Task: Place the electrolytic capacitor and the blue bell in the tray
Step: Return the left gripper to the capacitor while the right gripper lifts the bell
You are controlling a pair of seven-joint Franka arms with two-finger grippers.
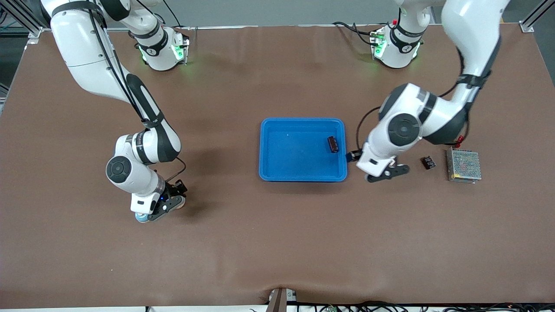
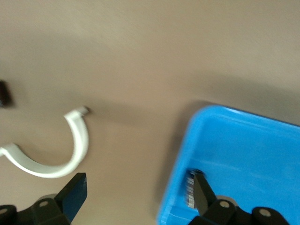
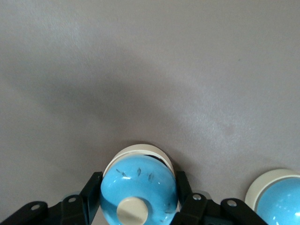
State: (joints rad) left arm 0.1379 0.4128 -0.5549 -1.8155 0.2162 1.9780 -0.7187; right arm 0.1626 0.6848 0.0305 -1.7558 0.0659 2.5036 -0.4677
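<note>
1. Right gripper (image 1: 167, 209) down at the table toward the right arm's end, fingers (image 3: 91, 194) clamped on either side of the blue bell (image 3: 138, 191) (dome up, cream button on top), about 8 o'clock from the tray (image 1: 303, 175) and well apart from it.
2. Second blue dome (image 3: 279, 199) just beside the held one in the right wrist view, cut off by the frame edge.
3. Bare brown table (image 1: 269, 242) around that grip except for the second dome, wide room toward the tray.
4. Left gripper (image 1: 388, 172) spread wide and empty, raised just outside the tray's rim at roughly 4 o'clock, one fingertip (image 2: 199, 190) overlapping the rim in the left wrist view.
5. Electrolytic capacitor (image 1: 333, 144) lying inside the tray, close to the wall nearest the left arm (3 o'clock side).
6. White curved clip (image 2: 56, 150) on the table near the left gripper.
7. Small black part (image 1: 428, 162) and metal mesh box (image 1: 464, 165) toward the left arm's end, clear of the tray.
</note>
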